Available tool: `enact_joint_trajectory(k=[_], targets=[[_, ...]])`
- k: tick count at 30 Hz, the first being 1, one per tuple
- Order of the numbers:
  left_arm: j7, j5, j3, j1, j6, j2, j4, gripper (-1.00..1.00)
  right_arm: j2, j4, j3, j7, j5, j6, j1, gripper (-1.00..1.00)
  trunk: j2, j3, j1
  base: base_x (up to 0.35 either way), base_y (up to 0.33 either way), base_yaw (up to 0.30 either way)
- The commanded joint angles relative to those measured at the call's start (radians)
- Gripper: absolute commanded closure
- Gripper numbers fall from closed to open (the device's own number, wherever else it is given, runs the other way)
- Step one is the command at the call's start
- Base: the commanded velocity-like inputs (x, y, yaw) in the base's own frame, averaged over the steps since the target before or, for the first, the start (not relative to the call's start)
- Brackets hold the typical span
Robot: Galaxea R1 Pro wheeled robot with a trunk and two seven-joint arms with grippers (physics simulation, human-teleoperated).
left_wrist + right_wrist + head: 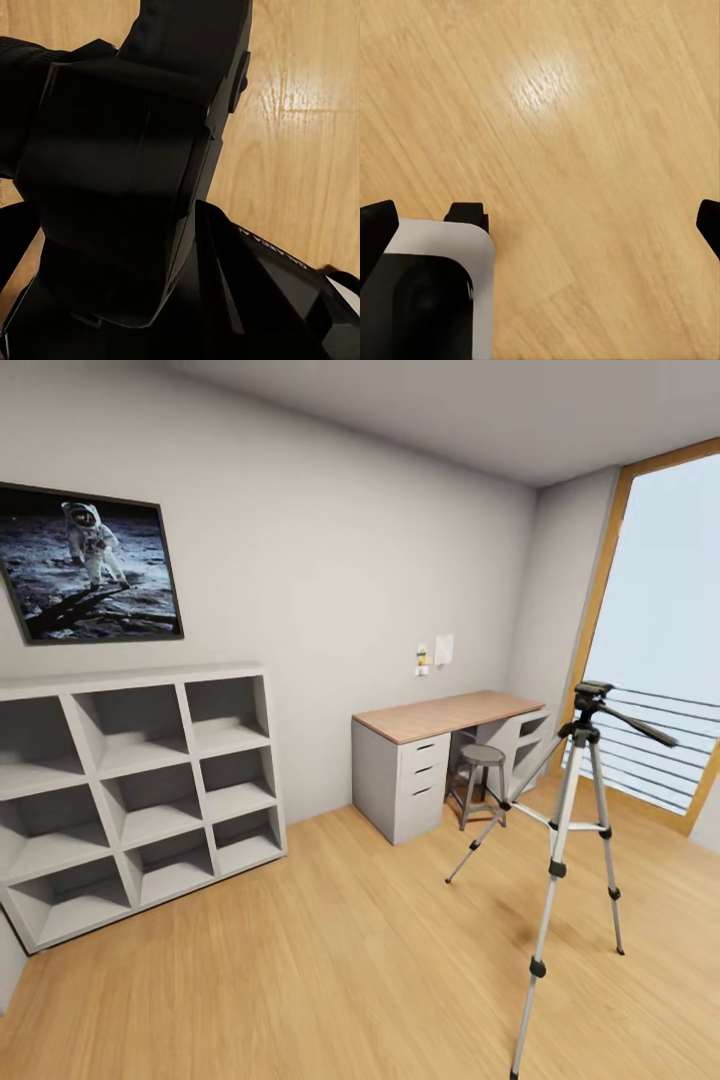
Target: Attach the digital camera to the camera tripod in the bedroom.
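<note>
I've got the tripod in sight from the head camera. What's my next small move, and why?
Probably roll the base forward and a bit right toward the camera tripod. It stands on the wood floor near the window, in front of the desk, and no arm reaches toward it in the head view. The right hand hangs open over bare floor.

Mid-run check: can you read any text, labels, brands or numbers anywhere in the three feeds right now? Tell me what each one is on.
Faint pale lettering on the black object close to the left wrist camera: too blurred and slanted to read.
Small papers on the wall above the desk: too small to read.
Astronaut poster: no legible words.
Camera tripod, cube shelf, floor in the right wrist view: no text.
</note>
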Motion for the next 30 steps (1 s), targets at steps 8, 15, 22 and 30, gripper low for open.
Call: enact_joint_trajectory(k=[8,15,22,30], targets=[[0.004,0.006,-0.009,-0.001,0.003,0.001,0.0,1.0,0.001,0.003,-0.008,0.003,0.009,-0.003,-0.001,-1.0,0.055,0.024,-0.031,0.0,0.0,0.0],[0.004,0.006,-0.008,-0.001,0.003,0.001,0.0,1.0,0.001,0.003,-0.008,0.004,0.009,-0.003,-0.001,-1.0,0.104,0.046,-0.058,0.0,0.0,0.0],[0.003,0.004,-0.009,-0.001,0.004,0.003,0.0,1.0,0.001,0.003,-0.008,0.004,0.009,-0.003,-0.001,-1.0,0.153,0.068,-0.084,0.0,0.0,0.0],[-0.005,0.006,-0.009,-0.001,0.004,0.019,0.0,1.0,0.005,0.003,-0.008,0.004,0.007,-0.001,-0.001,-1.0,0.209,0.093,-0.115,0.0,0.0,0.0]])
